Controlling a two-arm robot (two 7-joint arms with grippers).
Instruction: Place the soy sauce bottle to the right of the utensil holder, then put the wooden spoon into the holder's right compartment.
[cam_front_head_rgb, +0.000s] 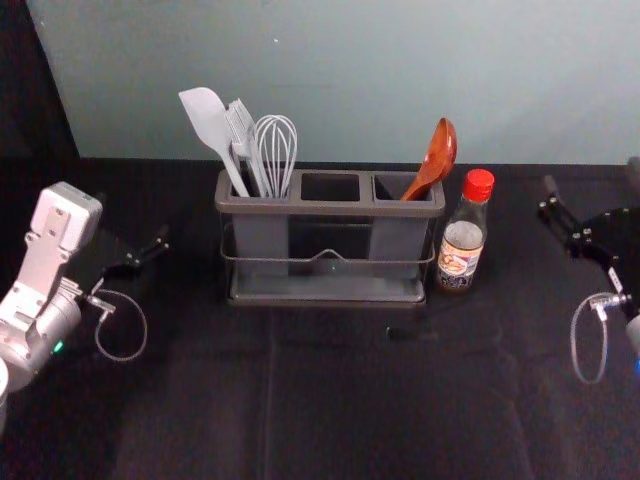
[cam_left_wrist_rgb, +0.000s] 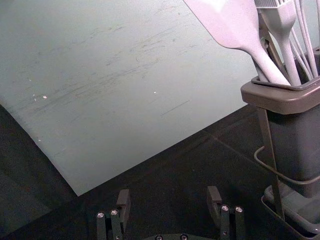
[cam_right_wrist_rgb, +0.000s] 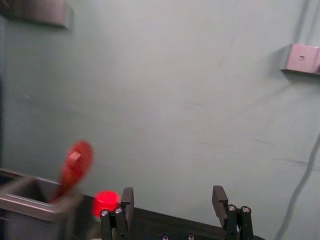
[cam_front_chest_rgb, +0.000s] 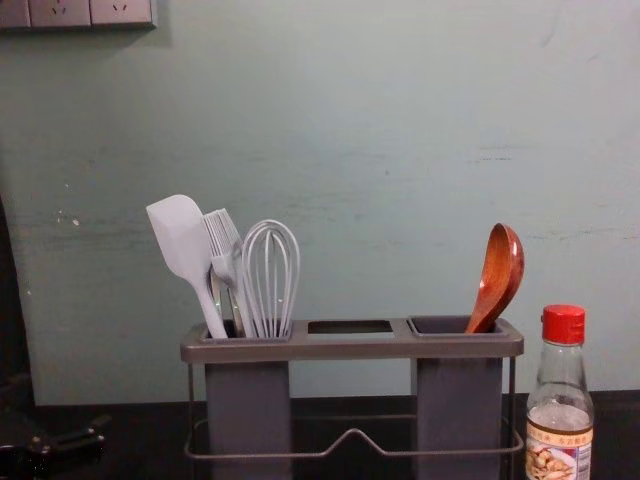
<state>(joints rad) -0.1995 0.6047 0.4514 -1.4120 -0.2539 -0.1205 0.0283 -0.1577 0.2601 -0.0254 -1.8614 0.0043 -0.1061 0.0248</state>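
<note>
Creased black cloth (cam_front_head_rgb: 340, 420) runs back to a scuffed, pale green wall (cam_front_head_rgb: 350, 80). Soy sauce bottle (cam_front_head_rgb: 463, 240) stands just right of the utensil holder (cam_front_head_rgb: 330, 209), wooden spoon (cam_front_head_rgb: 436, 158) in its right compartment. Left gripper (cam_front_head_rgb: 135, 225) and right gripper (cam_front_head_rgb: 590, 178) flank them, spread wide.

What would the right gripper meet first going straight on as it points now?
Probably the grey-green wall; the way ahead of the right gripper looks free up to it. The soy sauce bottle's red cap shows beside one finger, though, and the depth between them is unclear.
</note>
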